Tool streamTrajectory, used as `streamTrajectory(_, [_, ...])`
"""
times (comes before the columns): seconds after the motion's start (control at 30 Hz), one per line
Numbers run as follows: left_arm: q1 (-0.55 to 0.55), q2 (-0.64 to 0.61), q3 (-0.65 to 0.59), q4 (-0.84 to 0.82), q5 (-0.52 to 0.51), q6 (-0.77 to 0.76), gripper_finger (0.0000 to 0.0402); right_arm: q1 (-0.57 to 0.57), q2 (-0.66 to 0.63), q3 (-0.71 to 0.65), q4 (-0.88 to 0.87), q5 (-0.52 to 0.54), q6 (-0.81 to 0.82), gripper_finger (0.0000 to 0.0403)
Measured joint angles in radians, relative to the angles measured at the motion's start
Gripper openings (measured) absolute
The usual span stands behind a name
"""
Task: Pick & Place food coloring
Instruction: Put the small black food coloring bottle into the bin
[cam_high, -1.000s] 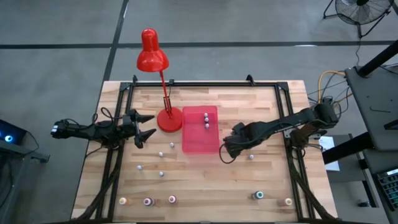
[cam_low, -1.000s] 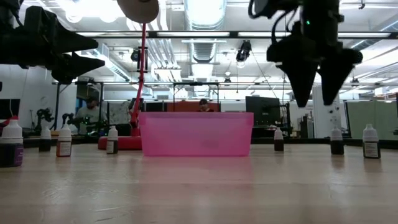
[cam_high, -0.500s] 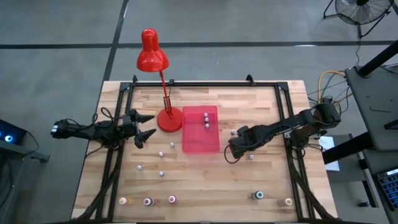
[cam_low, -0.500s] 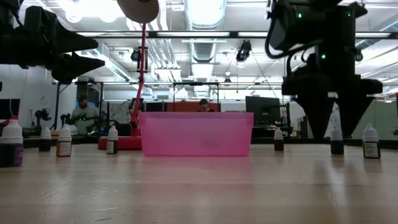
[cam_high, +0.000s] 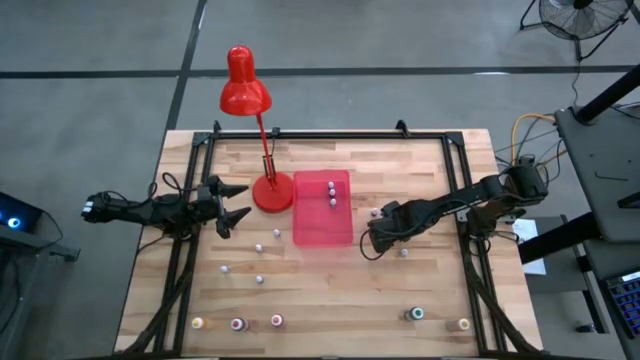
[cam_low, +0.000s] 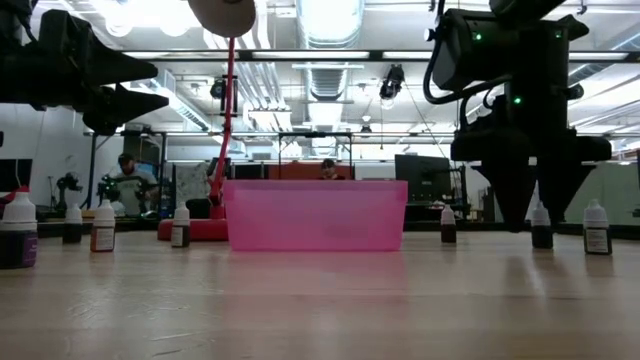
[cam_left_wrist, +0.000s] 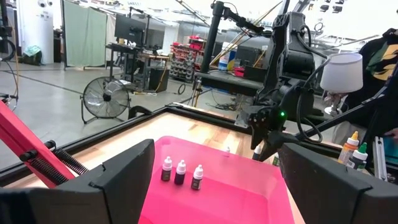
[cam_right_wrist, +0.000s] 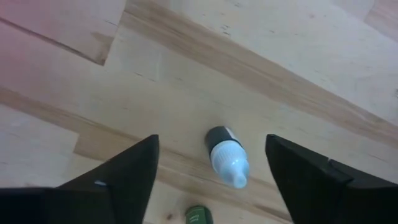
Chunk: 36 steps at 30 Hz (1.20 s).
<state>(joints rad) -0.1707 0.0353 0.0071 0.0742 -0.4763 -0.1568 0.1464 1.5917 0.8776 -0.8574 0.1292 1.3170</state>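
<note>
The food coloring bottles are tiny and white-capped. Three stand inside the pink tray (cam_high: 322, 230), seen in a row in the left wrist view (cam_left_wrist: 180, 172). Others stand scattered on the table: some left of the tray (cam_high: 258, 247), and a row along the near edge (cam_high: 238, 323). My right gripper (cam_high: 372, 245) hangs low just right of the tray, open and pointing down. Its fingers straddle one dark-bodied bottle (cam_right_wrist: 225, 155) without touching it. My left gripper (cam_high: 246, 200) waits open above the table, left of the red lamp's base.
A red desk lamp's base (cam_high: 272, 193) stands against the tray's left side, its head (cam_high: 243, 85) over the far edge. More bottles stand near my right gripper (cam_high: 403, 252) and by the near right corner (cam_high: 415, 314). A black frame rims the table.
My right gripper has moved a little toward the table's right edge, away from the tray, and has come down until its open fingertips stand close above the table on either side of a bottle. The gap between the fingers has narrowed.
</note>
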Motion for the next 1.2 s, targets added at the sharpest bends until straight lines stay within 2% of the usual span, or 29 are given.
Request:
streamTrajectory(0.67, [0.000, 0.000, 0.000, 0.000, 0.000, 0.000, 0.0314, -0.003, 0.001, -0.008, -0.002, -0.008, 0.037, 0.0060])
streamTrajectory(0.77, [0.000, 0.000, 0.000, 0.000, 0.000, 0.000, 0.0314, -0.003, 0.002, 0.014, -0.027, -0.007, 0.028, 0.0054])
streamTrajectory(0.9, [0.000, 0.000, 0.000, 0.000, 0.000, 0.000, 0.0314, -0.003, 0.002, 0.094, -0.107, -0.006, -0.020, 0.0064])
streamTrajectory(1.2, [0.000, 0.000, 0.000, 0.000, 0.000, 0.000, 0.0314, -0.004, 0.006, 0.390, -0.308, 0.001, -0.175, 0.0065])
